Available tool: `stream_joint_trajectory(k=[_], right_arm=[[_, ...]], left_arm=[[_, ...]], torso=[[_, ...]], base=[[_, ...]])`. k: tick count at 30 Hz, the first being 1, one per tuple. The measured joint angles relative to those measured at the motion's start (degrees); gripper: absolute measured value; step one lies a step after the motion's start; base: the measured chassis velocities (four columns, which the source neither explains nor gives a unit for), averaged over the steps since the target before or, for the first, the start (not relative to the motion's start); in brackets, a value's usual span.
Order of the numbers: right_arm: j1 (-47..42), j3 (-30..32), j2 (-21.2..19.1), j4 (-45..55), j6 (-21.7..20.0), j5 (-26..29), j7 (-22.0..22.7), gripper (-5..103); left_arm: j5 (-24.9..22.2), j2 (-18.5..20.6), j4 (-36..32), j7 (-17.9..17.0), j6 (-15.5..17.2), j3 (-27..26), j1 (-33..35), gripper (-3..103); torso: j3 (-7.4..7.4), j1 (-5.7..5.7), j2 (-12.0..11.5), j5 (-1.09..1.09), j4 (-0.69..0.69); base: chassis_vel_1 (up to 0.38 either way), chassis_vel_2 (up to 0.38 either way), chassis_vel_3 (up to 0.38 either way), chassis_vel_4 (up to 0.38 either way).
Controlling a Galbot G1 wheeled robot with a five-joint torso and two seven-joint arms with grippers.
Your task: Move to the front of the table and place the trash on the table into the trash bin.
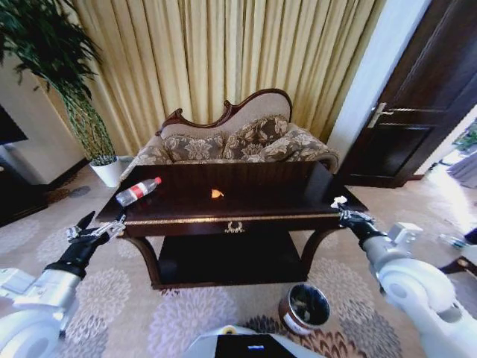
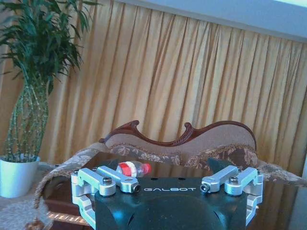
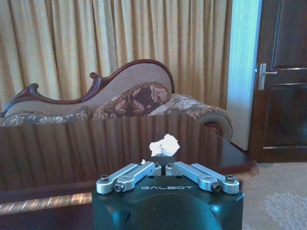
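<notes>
Table: I have the dark glossy table (image 1: 298, 195) straight ahead in the head view, gold trim along its front edge, gold-handled drawer in the middle, low shelf underneath.
Bottle: the clear plastic bottle (image 1: 139, 191) with red label and red cap lies on its side at the table's left end, near the front corner; from the left wrist camera I see it (image 2: 132, 168) side-on, just beyond the claw.
Orange scrap: a tiny orange scrap (image 1: 216, 194) sits on the tabletop near the middle, well apart from the bottle.
White piece: a crumpled white piece (image 1: 339, 201) is at the table's right front corner; in the right wrist view it (image 3: 164, 144) stands at the tips of the claw.
Left gripper: I read the left gripper (image 1: 98, 226) as hovering off the table's left front corner, higher than and just beside the bottle, fingers spread wide apart, touching nothing; the left wrist view (image 2: 168, 179) shows the same wide gap.
Right gripper: the right gripper (image 1: 342, 212) is at the right front corner, and its fingers (image 3: 139, 173) meet at the middle, closed together onto the white piece.
Trash bin: the small round dark-brown trash bin (image 1: 304, 309) stands on the patterned carpet in front of the table, right of centre, near my base.
Behind the table: a carved-back patterned sofa (image 1: 238, 142), gold curtains (image 1: 223, 60), and a white plant pot (image 1: 106, 170) to the left.
</notes>
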Motion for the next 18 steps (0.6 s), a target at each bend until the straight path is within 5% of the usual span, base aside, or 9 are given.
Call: stream_joint_trajectory(k=[9, 12, 18], right_arm=[[-4.0, -3.0, 4.9, -9.1, -2.5, -8.8, -8.8, 0], [-3.7, -7.4, 7.5, -17.2, 1.1, -16.2, -14.5, 0], [-2.9, -10.0, 9.2, -25.3, 8.8, -20.6, -25.7, 0]], left_arm=[[0.3, -1.5, -0.1, 0.2, -0.1, -0.3, 1.0, 100], [0.4, -1.9, -0.1, 0.4, -0.3, -0.4, 1.4, 100], [-0.6, -1.0, -0.1, 0.2, -0.3, -0.6, 0.6, 100]], torso=[[0.0, -0.01, 0.0, -0.02, -0.02], [0.06, 0.1, -0.1, 0.04, -0.01], [0.04, 0.09, -0.1, -0.01, -0.01]], base=[[0.094, -0.085, -0.096, 0.1], [-0.016, 0.011, 0.034, -0.024], [-0.038, 0.025, 0.044, -0.019]])
